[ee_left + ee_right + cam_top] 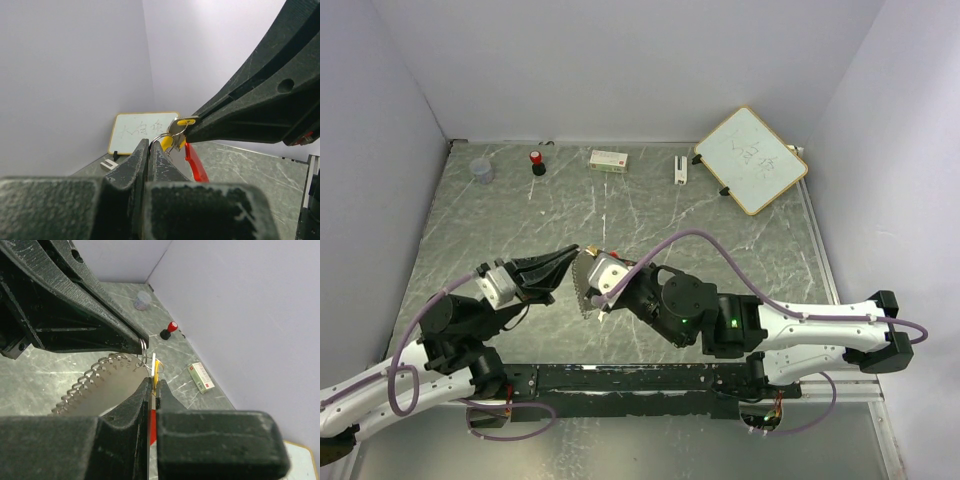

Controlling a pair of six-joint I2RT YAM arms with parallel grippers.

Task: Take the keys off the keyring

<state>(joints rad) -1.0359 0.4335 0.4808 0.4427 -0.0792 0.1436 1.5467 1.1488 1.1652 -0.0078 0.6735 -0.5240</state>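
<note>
"Up over the bench (520,220), who holds what?"
"Left jaws pinch the keyring (164,137) tight. Right jaws squeeze the yellow key (186,122). The red key (196,167) hangs below. No key is off yet."

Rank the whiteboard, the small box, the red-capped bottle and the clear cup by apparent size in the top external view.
1. whiteboard, clearly largest.
2. small box.
3. clear cup.
4. red-capped bottle.
</note>
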